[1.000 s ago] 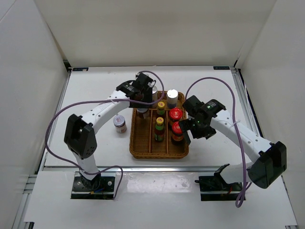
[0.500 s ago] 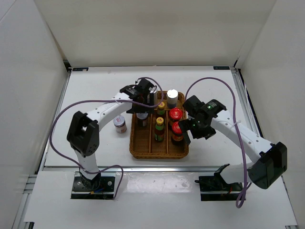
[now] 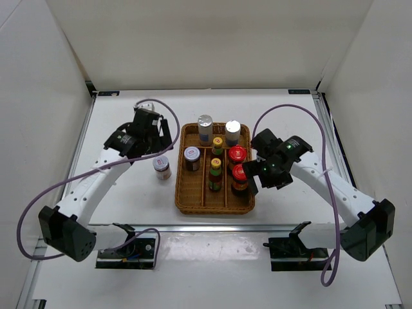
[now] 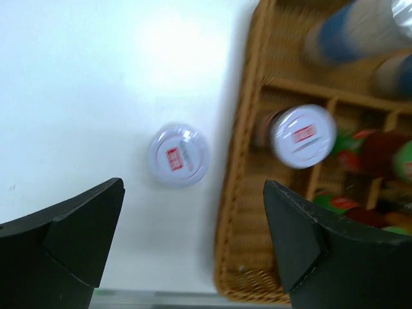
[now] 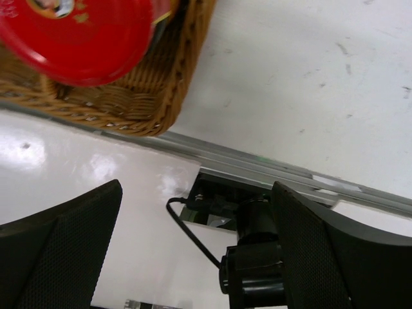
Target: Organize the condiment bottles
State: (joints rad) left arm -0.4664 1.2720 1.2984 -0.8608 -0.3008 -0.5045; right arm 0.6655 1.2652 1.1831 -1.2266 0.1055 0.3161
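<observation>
Since just one bottle stands outside the tray, step in hand: I'd say it's the pick-up of that last one, not yet begun.

Stray one: the grey-lidded jar [image 3: 161,165] is upright on the table [image 3: 129,193], just beside the left rim of the wicker tray [image 3: 182,193]. From here it doesn't look like it touches.

In the tray: the other seven condiment bottles. The two silver-capped cylinders [image 3: 205,122] are at the far end and the twin jar [image 3: 192,154] is in the left lane. The two green yellow-capped bottles [image 3: 215,167] are down the middle, the two red-capped bottles [image 3: 238,154] on the right.

Left side: the left gripper [image 4: 193,190] hangs above the stray jar with its jaws spread wide and nothing between them. Its wrist view looks almost straight down on the lid.

Right side: the right gripper [image 5: 196,187] sits over the tray's near right corner next to a red cap. It's wide open too, holding nothing.

Next move, my guess: the left arm drops down with a finger on either side of the jar's body, closes, lifts it over the rim and sets it in the left lane by its twin.

Watch out for: the jar is close to the wicker, so the tray-side finger has little room and could shove the tray or tip the jar.
</observation>
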